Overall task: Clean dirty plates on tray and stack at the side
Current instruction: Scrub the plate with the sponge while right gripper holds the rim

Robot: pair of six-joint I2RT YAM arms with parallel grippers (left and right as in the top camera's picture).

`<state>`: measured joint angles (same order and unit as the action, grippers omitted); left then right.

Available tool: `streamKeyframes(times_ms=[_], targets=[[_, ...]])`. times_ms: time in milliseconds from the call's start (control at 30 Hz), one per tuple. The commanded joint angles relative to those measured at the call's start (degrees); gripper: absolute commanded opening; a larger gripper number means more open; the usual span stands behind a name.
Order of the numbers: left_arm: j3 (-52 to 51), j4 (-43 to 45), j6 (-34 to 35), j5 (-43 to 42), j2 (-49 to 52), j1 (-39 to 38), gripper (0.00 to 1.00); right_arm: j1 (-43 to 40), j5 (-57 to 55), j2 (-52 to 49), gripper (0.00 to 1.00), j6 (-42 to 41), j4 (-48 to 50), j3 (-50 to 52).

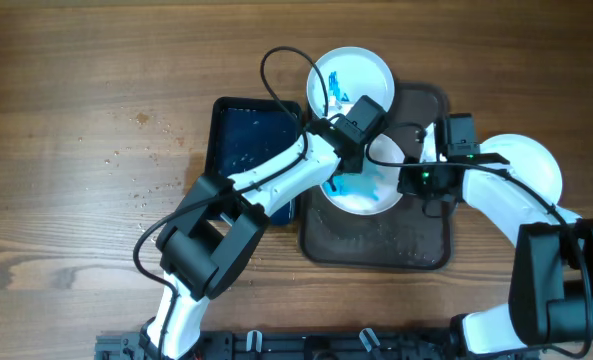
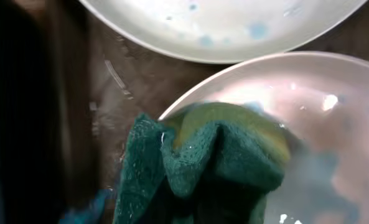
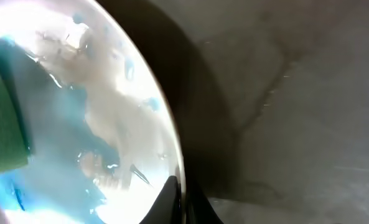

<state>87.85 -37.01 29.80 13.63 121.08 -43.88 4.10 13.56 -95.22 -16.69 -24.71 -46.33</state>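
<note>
- The centre plate [image 1: 361, 190], round, shallow and glossy white under a wet pale-blue film, lay on the dark brown tray [image 1: 376, 245]. It sat directly beneath the left gripper [image 1: 348, 168], with its right rim at the right gripper [image 1: 404, 182]. Being round, it offered no long axis.
- The left gripper was clamped on a green sponge [image 2: 221, 162], a coarse scouring face over a yellowish core, pressed onto the plate at its rim.
- The right gripper's jaws were closed on the plate's thin rim, apparently pinning it. A dark finger showed at that edge in the right wrist view.
- A smeared plate [image 1: 351, 75], streaked bright blue, lay at the tray's far edge, close to the centre plate but apart from it.
- A clean-looking plate [image 1: 531, 165] sat on the wooden table [image 1: 76, 200] right of the tray, partly under the right arm. This was judged the likely stacking spot, nearer that arm.
- A black basin [image 1: 246, 140], dark blue inside, stood just beside the tray's left edge.
</note>
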Motion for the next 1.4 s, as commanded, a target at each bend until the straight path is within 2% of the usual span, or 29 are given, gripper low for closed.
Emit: streamKeyframes(times_ms=[0,133,200,300,467,533,733,767,933,1067,1133,1233,1367], targets=[[0.13,-3.65,-4.13,5.4,0.72,4.07,0.04,-0.39,-3.63,-2.19,0.04,0.61,-1.66,1.25],[0.11,-4.46,-4.13,-16.33,0.76,4.07,0.04,-0.39,-3.63,-2.19,0.04,0.61,-1.68,1.25],[0.11,-3.23,-4.48,-30.12,0.76,3.45,0.04,-0.39,-3.63,-2.19,0.04,0.63,-1.68,1.25],[0.11,-0.35,-6.54,-41.18,0.76,1.25,0.04,-0.39,-3.61,-2.19,0.04,0.61,-1.68,1.25],[0.11,-1.36,-6.91,-40.76,0.76,-1.92,0.04,-0.39,-3.61,-2.19,0.04,0.59,-1.84,1.25],[0.11,-2.69,-6.84,-38.07,0.76,-1.66,0.04,-0.39,-3.61,-2.19,0.04,0.57,-1.9,1.25],[0.13,-13.44,-3.17,-15.28,0.76,0.92,0.04,-0.39,-3.61,-2.19,0.04,0.22,-1.88,1.25],[0.13,-15.61,-2.08,-9.14,0.76,1.42,0.04,-0.39,-3.61,-2.19,0.04,0.15,-1.88,1.25],[0.26,-19.58,0.87,3.3,0.61,2.56,0.04,-0.39,-3.61,-2.19,0.04,0.17,-1.88,1.25],[0.35,-19.5,2.32,3.76,-0.68,2.25,0.04,-0.39,-3.52,-2.19,0.04,0.2,-1.97,1.25],[0.35,-17.64,2.64,0.9,-1.2,2.1,0.04,-0.17,-3.13,-2.19,0.04,0.44,-2.01,1.25],[0.35,-12.79,2.67,-5.68,-1.18,2.27,0.04,0.7,-3.17,-2.19,0.04,1.73,-2.08,1.25],[0.33,-2.64,2.67,-19.43,-1.16,2.03,0.04,2.82,-3.17,-2.19,0.05,1.7,-2.16,1.25]])
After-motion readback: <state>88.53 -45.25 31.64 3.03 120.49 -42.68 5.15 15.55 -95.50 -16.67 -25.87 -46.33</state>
